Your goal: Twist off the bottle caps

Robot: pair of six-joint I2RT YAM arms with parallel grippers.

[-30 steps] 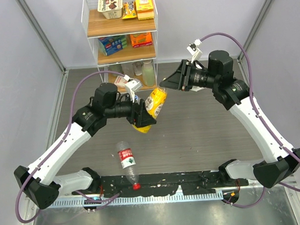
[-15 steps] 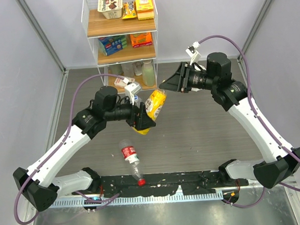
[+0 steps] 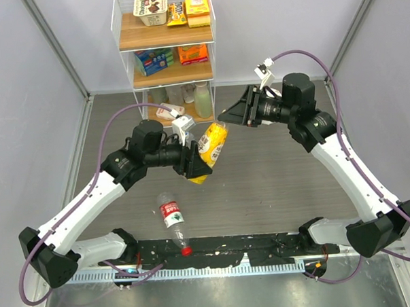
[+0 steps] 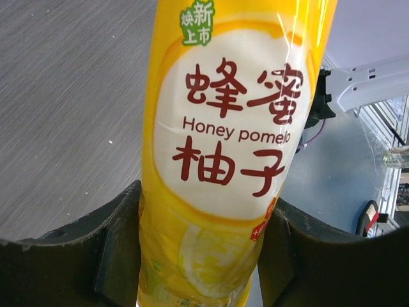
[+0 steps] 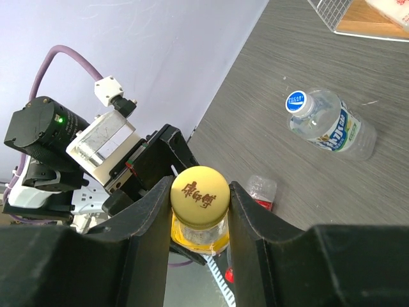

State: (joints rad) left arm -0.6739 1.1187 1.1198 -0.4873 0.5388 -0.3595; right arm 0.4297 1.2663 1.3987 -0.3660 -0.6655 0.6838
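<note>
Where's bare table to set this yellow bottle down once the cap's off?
Best is the wide bare table between the yellow bottle and the right arm. A narrower strip runs between the left arm and the left wall. Crowded: the shelf foot with the blue-label bottle, and front left by the red-label bottle.

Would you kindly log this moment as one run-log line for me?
left pincer: shut on yellow bottle | right pincer: shut on yellow cap | red-label bottle: lying on table, red cap on
</note>
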